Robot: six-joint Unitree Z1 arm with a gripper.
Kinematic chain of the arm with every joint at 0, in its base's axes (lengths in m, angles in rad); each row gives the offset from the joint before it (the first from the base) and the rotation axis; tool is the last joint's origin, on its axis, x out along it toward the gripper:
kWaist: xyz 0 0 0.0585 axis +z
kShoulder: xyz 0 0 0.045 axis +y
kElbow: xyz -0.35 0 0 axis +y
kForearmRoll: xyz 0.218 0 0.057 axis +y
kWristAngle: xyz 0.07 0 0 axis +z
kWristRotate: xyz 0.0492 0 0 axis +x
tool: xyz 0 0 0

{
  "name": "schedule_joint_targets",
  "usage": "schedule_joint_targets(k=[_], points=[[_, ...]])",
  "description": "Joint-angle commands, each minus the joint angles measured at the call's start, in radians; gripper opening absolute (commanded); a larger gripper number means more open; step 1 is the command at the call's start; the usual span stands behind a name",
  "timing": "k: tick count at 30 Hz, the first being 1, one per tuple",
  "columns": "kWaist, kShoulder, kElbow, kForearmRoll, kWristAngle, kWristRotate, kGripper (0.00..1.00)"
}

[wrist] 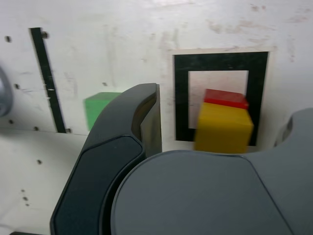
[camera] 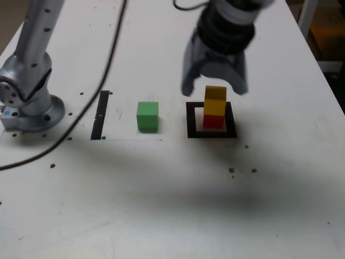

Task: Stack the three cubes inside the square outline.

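Gripper point(camera: 215, 85): jaws spread wide, gripping nothing, hanging just above the yellow cube; one jaw to each side of it in the exterior view.
Yellow cube point(camera: 215, 101): on top of the red cube, turned slightly askew; free of both jaws, which stand apart from its sides in the wrist view.
Red cube point(camera: 213, 121): on the white patch inside the square outline, under the yellow one.
Square outline point(camera: 192, 121): black frame on the table point(camera: 161, 205), directly below the gripper.
Green cube point(camera: 147, 116): alone on the table, to the exterior view's left of the outline, between it and the thin black strip point(camera: 100, 114); well clear of the gripper.
Arm base point(camera: 29, 102): at the exterior view's far left.
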Motion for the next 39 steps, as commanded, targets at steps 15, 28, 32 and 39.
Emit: schedule_joint_targets(k=[15, 28, 32, 39], points=[[-0.074, -0.333, 0.467, 0.032, -0.149, -0.038, 0.99], [-0.094, -0.279, 0.6, -0.265, -0.155, -0.024, 1.0], [-0.094, -0.249, 0.623, -0.306, -0.156, -0.023, 1.0], [-0.092, -0.154, 0.625, -0.423, -0.158, 0.014, 0.93]])
